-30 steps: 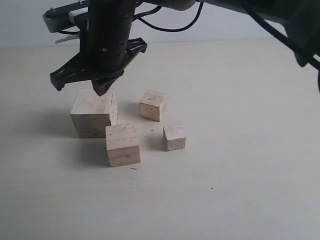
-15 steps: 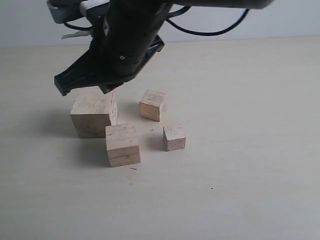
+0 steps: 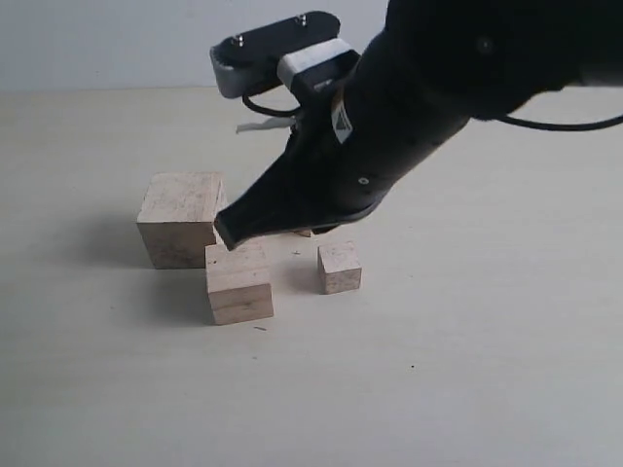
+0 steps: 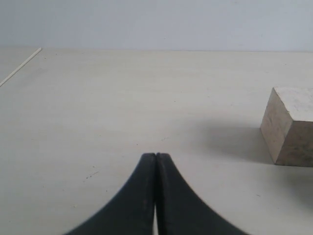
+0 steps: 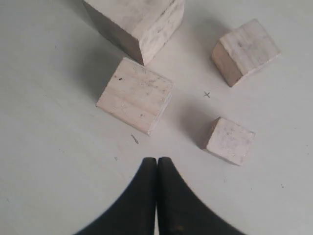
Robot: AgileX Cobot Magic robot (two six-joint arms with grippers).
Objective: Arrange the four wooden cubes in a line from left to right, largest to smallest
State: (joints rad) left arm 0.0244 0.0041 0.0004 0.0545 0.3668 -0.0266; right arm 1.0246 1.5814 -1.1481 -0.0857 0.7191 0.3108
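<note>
Pale cream tabletop (image 3: pixel 467 370) runs back to a plain light wall (image 3: pixel 97 44) in the exterior view. The black right arm reaches across from the right, and its right pincer (image 3: pixel 226 230) is pressed together, its tip hanging over the back edge of the second cube (image 3: pixel 238 284). The largest cube (image 3: pixel 178 218) stands just behind and left of that one. The smallest cube (image 3: pixel 340 269) sits apart to the right, and the third cube is almost wholly hidden behind the arm. From the left wrist, the left pincer (image 4: pixel 155 157) is shut tight above bare tabletop, with one cube standing off to one side. From the right wrist, all four cubes show beyond the closed tips. The largest lies just beside the second, the third cube (image 5: pixel 245 51) is well apart from both, and a small cross mark (image 5: pixel 207 94) lies between the third and the smallest.
</note>
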